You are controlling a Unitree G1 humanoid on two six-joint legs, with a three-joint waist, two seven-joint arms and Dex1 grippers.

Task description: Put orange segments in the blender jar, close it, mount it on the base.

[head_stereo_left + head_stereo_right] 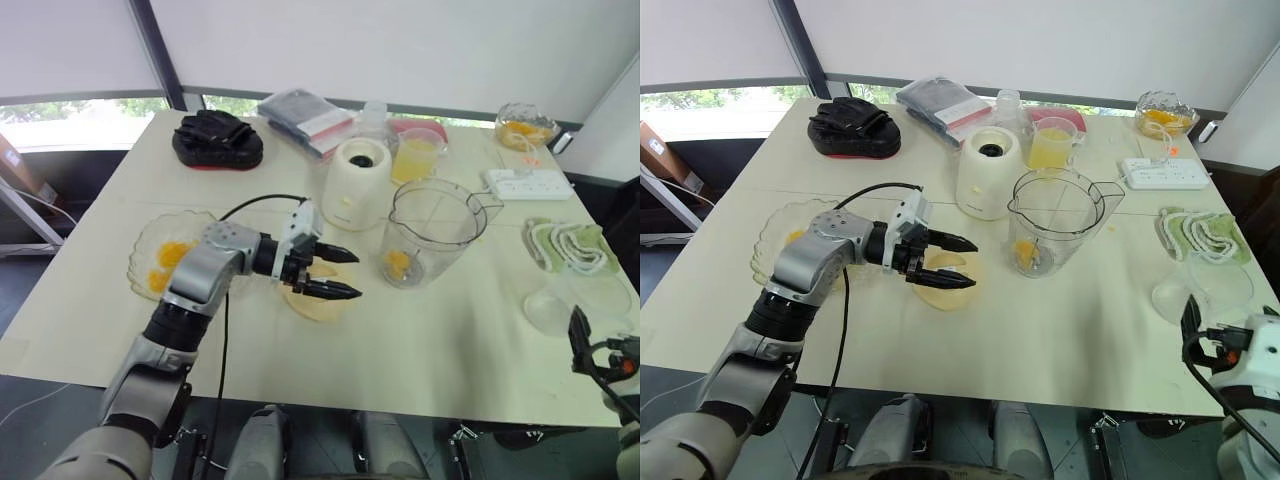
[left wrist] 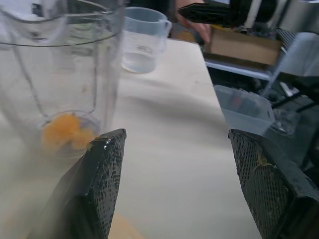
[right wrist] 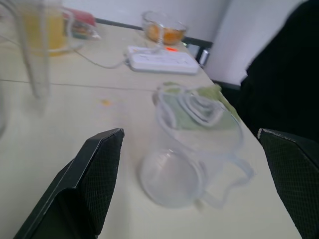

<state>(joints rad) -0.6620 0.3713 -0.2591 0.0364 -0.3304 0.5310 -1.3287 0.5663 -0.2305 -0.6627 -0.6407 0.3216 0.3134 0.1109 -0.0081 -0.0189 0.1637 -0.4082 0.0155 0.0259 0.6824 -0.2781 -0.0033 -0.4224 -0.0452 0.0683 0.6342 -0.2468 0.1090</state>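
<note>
— So, where is the blender jar [image 1: 432, 232]?

— Standing upright on the cream table [image 1: 420, 350], just right of the base [image 1: 357, 184], lid off. Some orange segments [image 1: 398, 263] lie at its bottom, by the blade. The base has its dark socket facing up and nothing mounted on it.

— And the lid?

— A flat cream round lid [image 1: 318, 300] lies on the table to the left of the jar, directly beneath the left gripper [image 1: 338, 272].

— Is that gripper holding anything?

— No. Its two black fingers [image 2: 102, 184] are spread apart and empty, pointing sideways toward the jar, with bare table between them in the left wrist view.

— More fruit anywhere?

— Yes, orange pieces sit in the scalloped glass dish [image 1: 150, 255] beside the left forearm, and more in a small glass bowl [image 1: 524, 124] at the far right of the table.

— The right gripper [image 3: 199, 164]?

— Down at the table's near right edge, fingers wide apart, gripping nothing. Ahead of it stands an empty clear cup [image 3: 192, 162], with a green cloth [image 1: 566, 244] and a white power strip [image 1: 528, 184] beyond.

— And the yellow juice?

— In a measuring cup [image 1: 416, 155] behind the base.
</note>
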